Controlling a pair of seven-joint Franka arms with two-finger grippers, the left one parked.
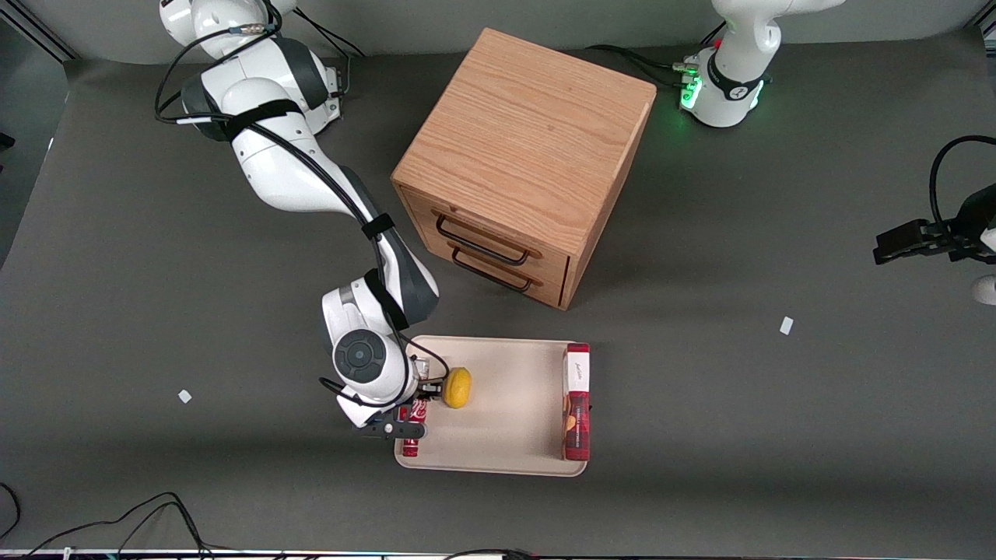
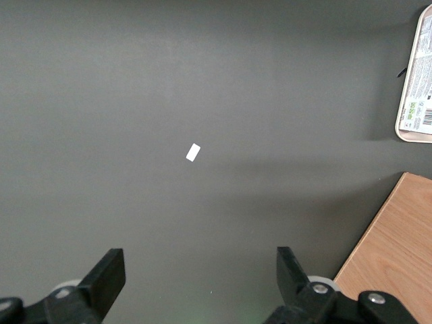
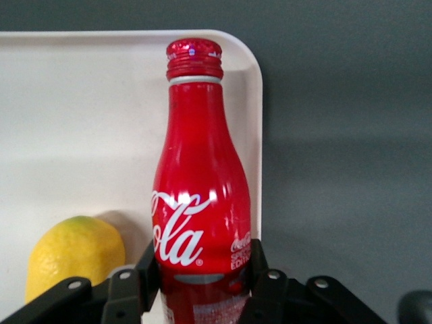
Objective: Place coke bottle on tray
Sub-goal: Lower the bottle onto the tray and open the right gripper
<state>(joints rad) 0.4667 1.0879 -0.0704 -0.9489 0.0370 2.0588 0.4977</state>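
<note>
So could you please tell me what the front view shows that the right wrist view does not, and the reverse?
Only the front view shows the wooden cabinet, the flat red box on the tray edge toward the parked arm, and the whole working arm. Only the right wrist view shows the bottle's white script logo and red cap up close, with both fingers pressed against its sides. Both show the coke bottle lying along the tray rim, the lemon beside it, and the gripper.
</note>
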